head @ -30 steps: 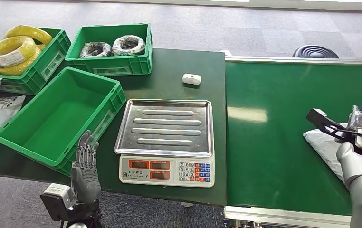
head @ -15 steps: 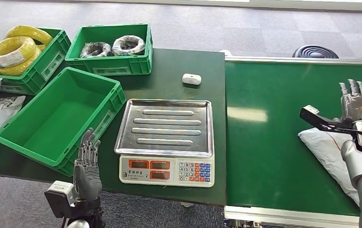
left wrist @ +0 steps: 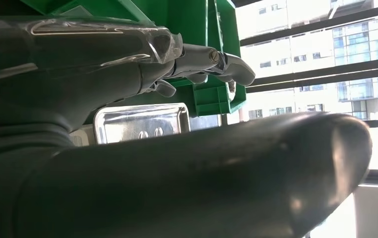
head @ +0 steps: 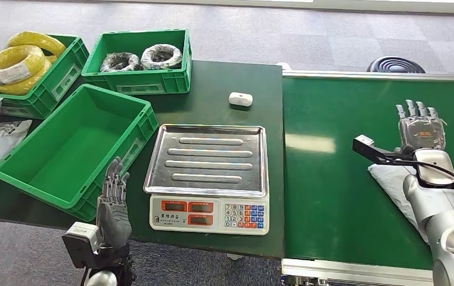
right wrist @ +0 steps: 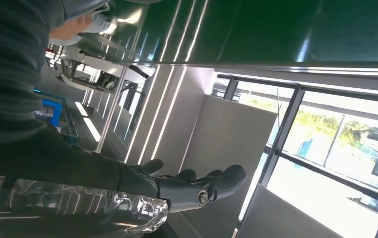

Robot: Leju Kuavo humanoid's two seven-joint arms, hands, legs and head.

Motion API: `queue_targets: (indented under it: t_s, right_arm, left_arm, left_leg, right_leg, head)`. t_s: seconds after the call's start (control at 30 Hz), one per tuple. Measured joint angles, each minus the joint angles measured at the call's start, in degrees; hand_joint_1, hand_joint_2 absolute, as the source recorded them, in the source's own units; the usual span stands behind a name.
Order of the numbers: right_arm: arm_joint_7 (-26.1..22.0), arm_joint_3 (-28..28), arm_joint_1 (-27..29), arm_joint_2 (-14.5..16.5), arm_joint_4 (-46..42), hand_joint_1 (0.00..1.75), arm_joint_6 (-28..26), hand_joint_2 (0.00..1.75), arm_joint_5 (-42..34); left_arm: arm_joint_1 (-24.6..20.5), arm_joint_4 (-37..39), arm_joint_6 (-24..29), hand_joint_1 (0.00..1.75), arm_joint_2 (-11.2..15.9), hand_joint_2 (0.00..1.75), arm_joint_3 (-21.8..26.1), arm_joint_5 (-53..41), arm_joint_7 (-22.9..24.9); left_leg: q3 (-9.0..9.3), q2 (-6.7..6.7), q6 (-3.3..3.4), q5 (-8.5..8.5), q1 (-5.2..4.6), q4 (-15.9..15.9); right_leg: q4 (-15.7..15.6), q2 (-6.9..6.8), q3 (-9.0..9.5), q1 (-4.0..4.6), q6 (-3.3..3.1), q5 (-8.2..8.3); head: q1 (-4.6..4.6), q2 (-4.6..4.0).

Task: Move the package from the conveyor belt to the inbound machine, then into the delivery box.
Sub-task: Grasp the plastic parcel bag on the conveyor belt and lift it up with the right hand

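Right hand, fingers spread and empty, hovers over the belt above the package. Left hand open beside the empty bin, lower left.

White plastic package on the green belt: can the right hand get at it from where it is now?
Probably yes. The right hand hovers open just beyond the white plastic package on the green conveyor belt, with nothing lying between them.
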Motion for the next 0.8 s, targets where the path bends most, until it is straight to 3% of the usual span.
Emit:
queue_targets:
  t_s: [0.13,0.33,0.47,0.6,0.8]
  right_arm:
    - [-1.17,0.38,0.00,0.21,0.11,0.00,3.37,1.75,-0.50]
    - [-9.31,-2.42,2.01,0.60,0.64,0.00,23.62,1.75,-8.22]
    - [-13.20,-5.02,4.72,0.57,1.11,0.00,31.91,1.75,-12.26]
    - [-14.35,-6.36,6.58,0.57,1.28,0.00,34.20,1.75,-13.41]
    - [-9.87,-6.57,6.94,1.10,1.27,0.00,32.11,1.75,-12.45]
  left_arm:
    - [-0.02,0.17,0.04,0.00,0.00,0.00,0.00,-0.07,0.00]
    - [-0.02,0.27,-0.97,0.00,0.00,0.00,0.05,-0.77,0.01]
    - [-0.01,0.41,-1.32,0.00,-0.01,0.00,0.23,-1.15,0.00]
    - [0.14,0.41,-0.74,0.00,-0.02,0.00,0.72,-1.21,0.01]
    - [1.24,0.25,0.23,0.00,0.01,0.00,1.63,-1.16,-0.01]
  left_leg:
    - [0.01,0.00,0.00,0.00,0.00,0.00]
    - [0.01,-0.01,0.00,0.00,0.00,0.00]
    - [0.00,0.00,0.01,-0.02,0.00,0.00]
    - [-0.01,0.02,0.01,-0.02,0.00,0.00]
    - [0.00,0.01,0.01,-0.01,0.00,-0.01]
  right_leg:
    - [0.00,0.00,0.01,0.00,0.00,0.00]
    - [0.00,0.00,0.00,0.00,0.00,0.00]
    - [0.00,-0.01,0.00,0.00,0.00,0.00]
    - [0.00,0.00,0.00,0.00,0.00,0.00]
    - [0.00,0.00,0.02,0.00,0.00,0.00]
  head:
    - [0.00,0.00]
    - [0.00,0.00]
    - [-0.01,0.00]
    - [-0.01,0.00]
    - [0.00,0.00]
